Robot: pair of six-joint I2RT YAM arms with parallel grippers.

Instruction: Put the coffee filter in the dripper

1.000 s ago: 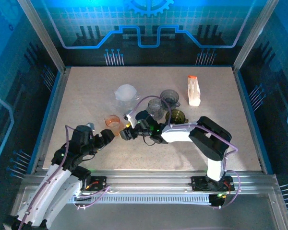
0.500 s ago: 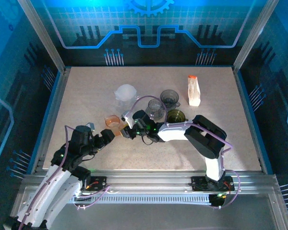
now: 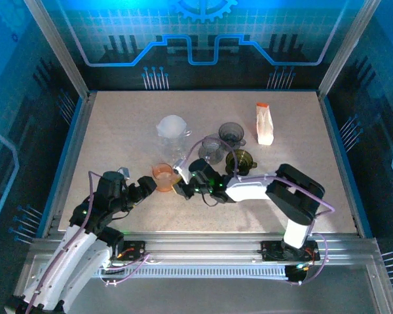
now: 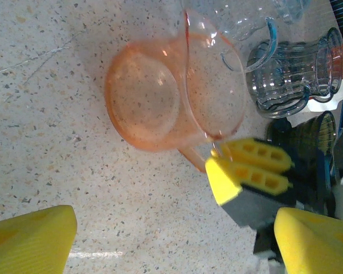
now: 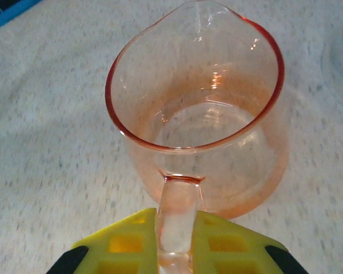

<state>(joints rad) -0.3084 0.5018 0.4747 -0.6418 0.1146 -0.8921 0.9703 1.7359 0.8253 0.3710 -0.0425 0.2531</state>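
We are looking down on the tabletop (image 3: 118,131). The right tool (image 3: 178,185) (image 4: 248,165) (image 5: 174,242) is reaching toward the near edge, left of the middle. Its yellow pads (image 5: 228,245) are pressing together on the handle of an orange cup (image 3: 162,175) (image 4: 154,103) (image 5: 200,131), a see-through cup with a pouring lip. We cannot tell whether the cup is resting on the tabletop or is lifted.

The left tool (image 3: 146,186) (image 4: 174,240) is pointing at the cup from the side toward the left edge, just beside it. Its jaws are standing wide apart with nothing between them.

What we are taking for the coffee filter (image 3: 172,124) is sitting as a white shape in the mouth of a clear jug (image 3: 173,137), farther from the near edge than the cup and apart from both tools. To the right of the jug, near the middle, a ribbed grey cup (image 3: 213,147) (image 4: 291,74) is standing. A second grey cup (image 3: 231,134) is just beyond it and a dark green cup (image 3: 239,159) is beside it. A white bag (image 3: 264,124) with an orange top is standing upright toward the far right corner.
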